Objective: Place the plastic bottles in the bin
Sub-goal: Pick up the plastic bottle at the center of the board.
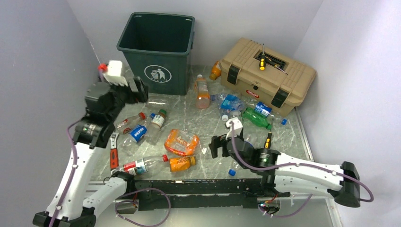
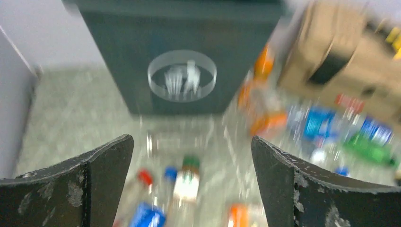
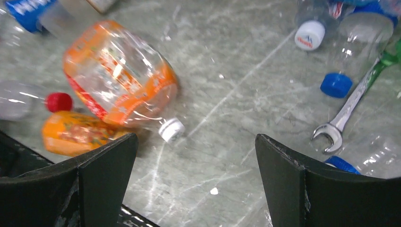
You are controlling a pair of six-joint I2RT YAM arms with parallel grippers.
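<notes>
On the marble tabletop [image 1: 288, 142], bottles [image 1: 181, 142] lie outside the green bin [image 1: 142, 66].

The top external camera looked down from above and behind the arm bases, far enough back to take in the whole table [image 1: 184, 120], the bin [image 1: 142, 61] at its far side and the toolbox [image 1: 293, 75]. The left wrist camera, held high, faced forward and down at the bin [image 2: 142, 38], its picture blurred. The right wrist camera hung close over the tabletop, facing the crushed orange bottle [image 3: 118, 75]; the same bottle [image 1: 181, 142] lay mid-table in the overhead view.
</notes>
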